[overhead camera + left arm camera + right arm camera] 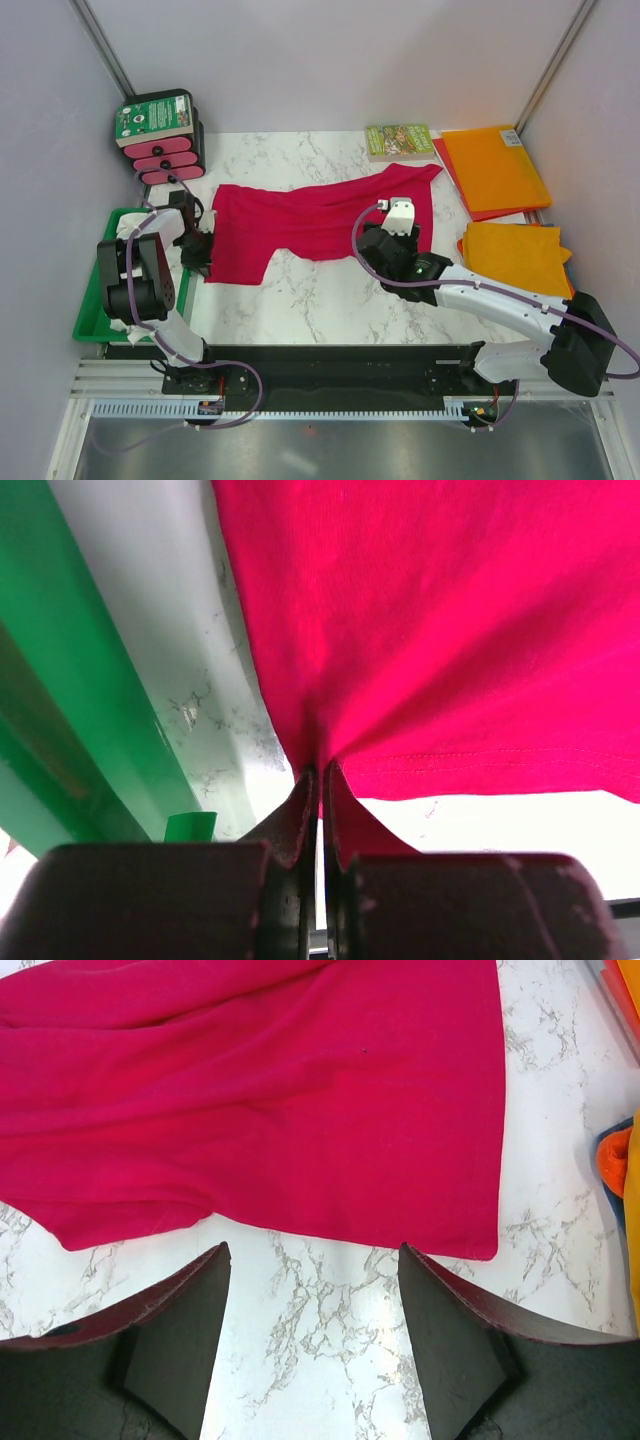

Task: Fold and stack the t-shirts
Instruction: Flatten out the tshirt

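Observation:
A crimson red t-shirt lies spread and rumpled across the middle of the marble table; it also shows in the left wrist view and the right wrist view. My left gripper is shut on the shirt's left edge, which bunches into the closed fingertips. My right gripper is open and empty, well above bare marble just short of the shirt's near right hem. An orange folder and an orange t-shirt lie at the right, the folder at the back and the shirt nearer. No white shirt shows.
A green tray sits at the left edge beside my left arm, its rim close by in the left wrist view. A black and pink box stands at back left. A green-covered book lies at the back. Walls enclose three sides.

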`<act>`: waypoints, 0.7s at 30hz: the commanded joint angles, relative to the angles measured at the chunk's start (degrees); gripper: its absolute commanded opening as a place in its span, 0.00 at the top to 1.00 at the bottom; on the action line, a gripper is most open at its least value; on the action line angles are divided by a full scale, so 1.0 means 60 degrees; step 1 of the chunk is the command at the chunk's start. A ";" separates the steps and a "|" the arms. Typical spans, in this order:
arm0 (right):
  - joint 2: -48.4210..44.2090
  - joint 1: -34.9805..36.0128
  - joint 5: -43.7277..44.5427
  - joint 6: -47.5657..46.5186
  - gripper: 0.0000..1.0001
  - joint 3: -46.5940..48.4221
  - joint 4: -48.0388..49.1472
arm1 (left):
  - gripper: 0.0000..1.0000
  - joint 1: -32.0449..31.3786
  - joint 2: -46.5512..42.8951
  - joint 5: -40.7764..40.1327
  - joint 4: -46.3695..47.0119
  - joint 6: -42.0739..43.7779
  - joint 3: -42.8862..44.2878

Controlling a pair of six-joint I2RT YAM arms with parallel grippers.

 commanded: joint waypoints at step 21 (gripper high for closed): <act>0.0536 -0.3514 -0.2021 0.1150 0.39 -0.2077 0.0567 | 0.98 -0.0089 -0.1672 0.3111 0.0102 -0.0248 0.0424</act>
